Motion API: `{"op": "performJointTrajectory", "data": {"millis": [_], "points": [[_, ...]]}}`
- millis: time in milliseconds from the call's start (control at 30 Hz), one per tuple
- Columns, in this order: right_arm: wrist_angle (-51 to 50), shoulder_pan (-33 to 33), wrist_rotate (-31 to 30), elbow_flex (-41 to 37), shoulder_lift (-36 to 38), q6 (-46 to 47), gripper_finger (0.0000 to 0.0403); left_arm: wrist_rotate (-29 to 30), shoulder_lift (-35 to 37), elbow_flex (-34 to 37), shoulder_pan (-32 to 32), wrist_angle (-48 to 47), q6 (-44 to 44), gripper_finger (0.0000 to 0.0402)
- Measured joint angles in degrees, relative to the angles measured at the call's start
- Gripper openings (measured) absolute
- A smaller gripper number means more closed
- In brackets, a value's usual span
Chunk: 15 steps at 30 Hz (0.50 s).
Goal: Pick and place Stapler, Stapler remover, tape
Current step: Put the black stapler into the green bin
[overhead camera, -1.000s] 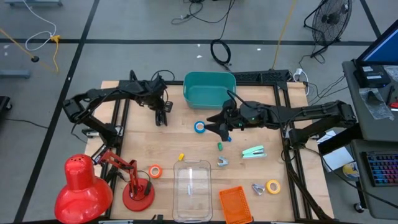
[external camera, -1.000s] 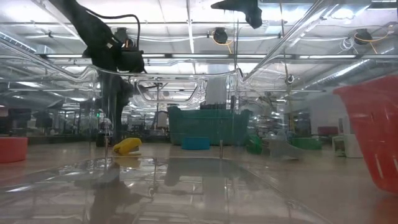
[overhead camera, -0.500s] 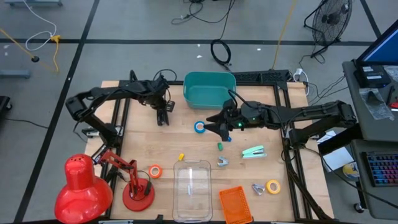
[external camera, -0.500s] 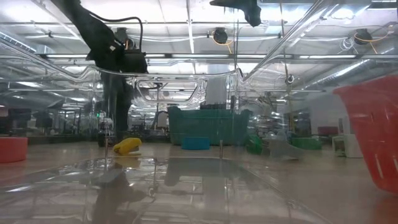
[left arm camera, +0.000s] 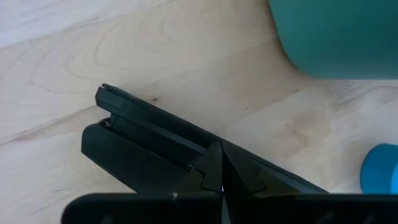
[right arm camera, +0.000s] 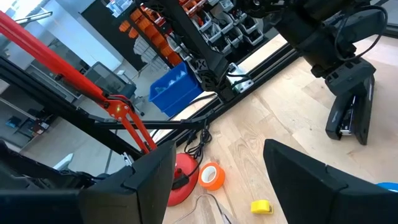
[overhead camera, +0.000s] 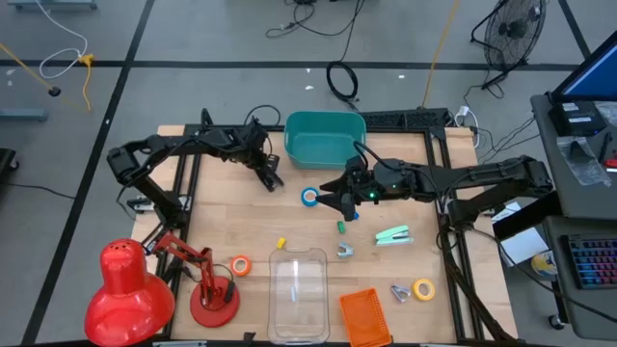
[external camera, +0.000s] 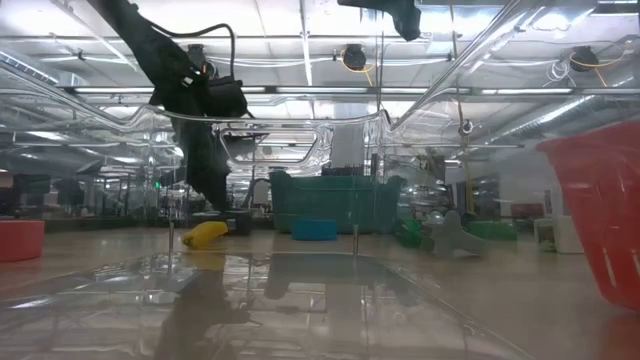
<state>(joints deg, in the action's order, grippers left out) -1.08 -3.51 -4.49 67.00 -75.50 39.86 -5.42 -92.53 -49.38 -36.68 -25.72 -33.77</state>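
Care is needed: my left gripper (overhead camera: 273, 179) clenches the black oblong stapler (left arm camera: 155, 146), so I lower it to the tabletop left of the teal plastic bin (overhead camera: 325, 138) at one o'clock, while my right gripper (overhead camera: 333, 200) waits spread apart above the blue ring-shaped tape roll (overhead camera: 309, 197).

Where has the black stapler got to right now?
In the high view, the black stapler is in the left tool, just left of the teal bin, down at the tabletop.

Bright, even overhead light; the low view is warped by glare (ceiling reflections), faint shadows.

Wood tabletop (overhead camera: 231, 226) carries teal bin (overhead camera: 324, 138), clear tray (overhead camera: 298, 280), orange basket (overhead camera: 364, 316), red lamp (overhead camera: 130, 287). Loose on it: blue tape (overhead camera: 309, 198), orange tape (overhead camera: 240, 265), yellow tape (overhead camera: 423, 288), green stapler (overhead camera: 393, 235).
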Motion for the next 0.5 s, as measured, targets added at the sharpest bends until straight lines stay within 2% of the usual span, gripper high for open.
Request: {"op": "performJointTrajectory", "data": {"millis": [133,333,500], "points": [[0.00,0.00,0.01,0.00,0.00,0.26,0.0238,0.61,4.04,0.43,0.01,0.86,4.39,0.0001],[-0.02,0.00,0.02,-0.02,0.00,0.39,0.0238,3.14,15.20,0.16,0.78,1.47,10.74,0.0001],[0.00,0.00,0.02,-0.02,0.00,0.13,0.0238,4.80,19.57,0.17,4.12,-2.16,25.76,0.0013]]}}
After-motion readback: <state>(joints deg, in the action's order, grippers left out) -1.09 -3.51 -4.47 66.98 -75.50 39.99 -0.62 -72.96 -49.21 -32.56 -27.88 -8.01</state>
